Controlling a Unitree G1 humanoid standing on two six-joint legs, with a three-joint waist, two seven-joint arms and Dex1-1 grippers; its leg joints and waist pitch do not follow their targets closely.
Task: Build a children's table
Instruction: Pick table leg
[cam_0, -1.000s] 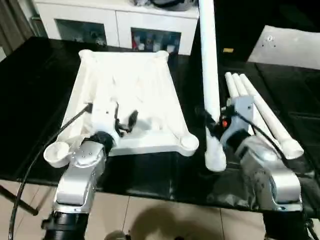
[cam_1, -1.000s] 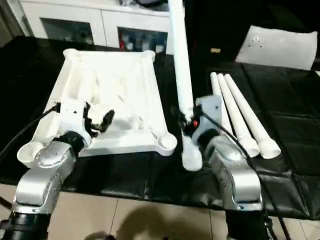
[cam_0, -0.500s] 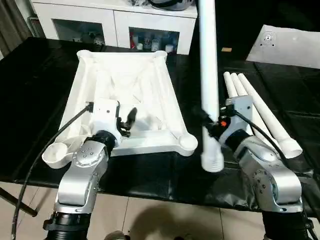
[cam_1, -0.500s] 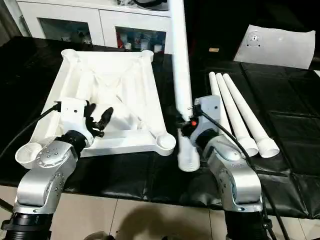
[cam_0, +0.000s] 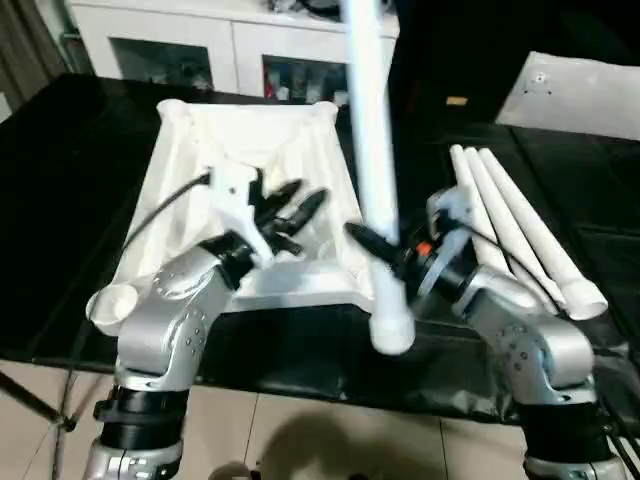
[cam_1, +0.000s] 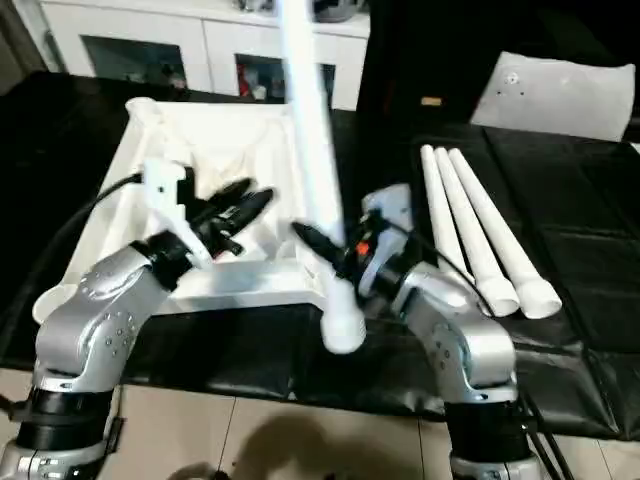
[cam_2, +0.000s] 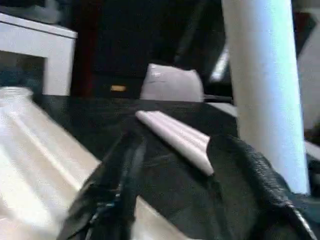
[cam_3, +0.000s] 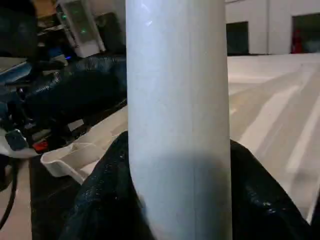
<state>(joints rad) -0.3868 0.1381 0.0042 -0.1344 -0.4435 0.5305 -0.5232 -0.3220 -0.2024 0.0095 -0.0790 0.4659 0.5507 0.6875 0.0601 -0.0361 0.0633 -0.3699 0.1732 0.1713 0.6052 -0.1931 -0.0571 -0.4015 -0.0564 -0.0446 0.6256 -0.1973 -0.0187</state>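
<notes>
- tabletop (cam_0: 250, 190) lies underside up on the black worktop (cam_0: 90, 150), left-of-centre, long axis running from the near edge toward the far edge; ribs and rim face up.
- Round corner sockets visible: near-left one (cam_0: 112, 305) sits at the worktop's near edge beside the left forearm; far-left one (cam_0: 172, 106) toward the far edge.
- right gripper (cam_0: 385, 262) is clamped on a white leg (cam_0: 368, 150), gripping near the leg's fat lower end; right wrist view shows both black fingers (cam_3: 100, 200) wrapped either side of the tube.
- That leg stands roughly upright with a slight tilt, top running out of frame; its lower end (cam_0: 391, 330) hangs over the worktop's near edge, just beside the tabletop's near-right corner. Can't tell if it touches the socket there.
- left gripper (cam_0: 295, 207) is over the tabletop's underside, fingers parted and pointing toward the held leg, holding nothing. A gap shows between fingertips and tube.
- three spare legs (cam_0: 515, 225) lie side by side, touching, on the right part of the worktop, angled from mid-worktop down toward the near-right corner, wide ends nearest.
- white chair-back-like panel stands upright beyond the far-right edge, well apart from the legs.
- white cabinets (cam_0: 200, 50) with glass doors stand beyond the far edge.
</notes>
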